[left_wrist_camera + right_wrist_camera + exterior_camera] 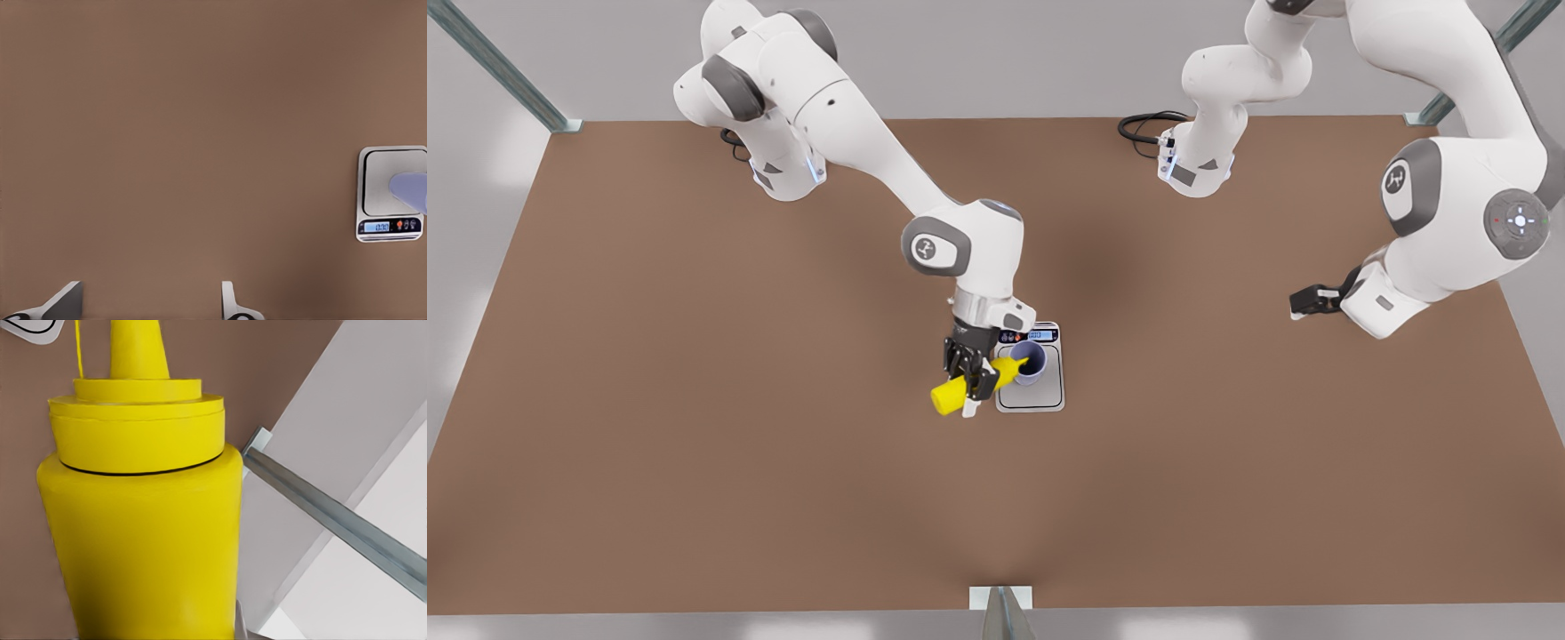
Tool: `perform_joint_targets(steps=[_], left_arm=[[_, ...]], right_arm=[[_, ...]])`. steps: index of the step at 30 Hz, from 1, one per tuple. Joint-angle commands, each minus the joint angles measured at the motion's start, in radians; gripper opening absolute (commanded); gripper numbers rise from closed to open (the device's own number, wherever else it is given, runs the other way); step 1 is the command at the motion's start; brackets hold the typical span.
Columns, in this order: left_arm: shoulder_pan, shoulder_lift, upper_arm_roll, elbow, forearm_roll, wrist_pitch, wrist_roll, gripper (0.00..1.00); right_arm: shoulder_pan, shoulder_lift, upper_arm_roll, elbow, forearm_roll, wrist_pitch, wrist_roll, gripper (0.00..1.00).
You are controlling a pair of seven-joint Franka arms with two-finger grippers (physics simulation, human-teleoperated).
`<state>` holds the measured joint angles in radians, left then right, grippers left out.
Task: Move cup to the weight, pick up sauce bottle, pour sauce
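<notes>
Between the right gripper's (971, 384) closed fingers lies the bright yellow cylindrical squeeze sauce bottle (962, 388), its nozzle tilted over the small lavender plastic cup (1029, 364) just beside, which stands on the flat silver-grey weight (1033, 397). Well apart, the left gripper (1302, 304) waits open.

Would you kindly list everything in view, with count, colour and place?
Sauce bottle: one, bright yellow, tilted, nozzle toward the cup, gripped at the scale's edge on the front view's left.
Cup: one, lavender, upright on the scale's platform.
Scale: one, silver-grey with blue display, mid-table.
Table: one, brown.
Cables: black, by the arm bases at the far edge.
Right gripper: jaws shut on the sauce bottle.
Left gripper: black, waits over the table on the front view's right; jaws open.
</notes>
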<state>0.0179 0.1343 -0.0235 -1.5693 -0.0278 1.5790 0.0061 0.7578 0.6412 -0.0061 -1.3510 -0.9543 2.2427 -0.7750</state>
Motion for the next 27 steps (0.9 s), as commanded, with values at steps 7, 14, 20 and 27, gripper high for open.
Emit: perform_joint_targets(steps=[7, 14, 20, 27], left_arm=[[0.007, 0.002, -0.012, 0.006, 0.019, 0.009, -0.031, 1.0], [0.007, -0.01, -0.059, 0.008, 0.006, -0.013, -0.072, 1.0], [0.007, -0.002, -0.085, 0.023, 0.006, -0.014, -0.127, 1.0], [0.005, -0.01, -0.105, 0.064, 0.005, -0.091, -0.144, 1.0]], right_arm=[[0.044, 0.028, 0.005, -0.007, -0.083, -0.051, -0.024, 0.59], [0.06, 0.052, 0.003, -0.007, -0.15, -0.089, -0.027, 0.59], [0.078, 0.083, 0.003, -0.002, -0.193, -0.115, -0.021, 0.59], [0.078, 0.087, 0.003, 0.001, -0.202, -0.126, -0.02, 0.59]])
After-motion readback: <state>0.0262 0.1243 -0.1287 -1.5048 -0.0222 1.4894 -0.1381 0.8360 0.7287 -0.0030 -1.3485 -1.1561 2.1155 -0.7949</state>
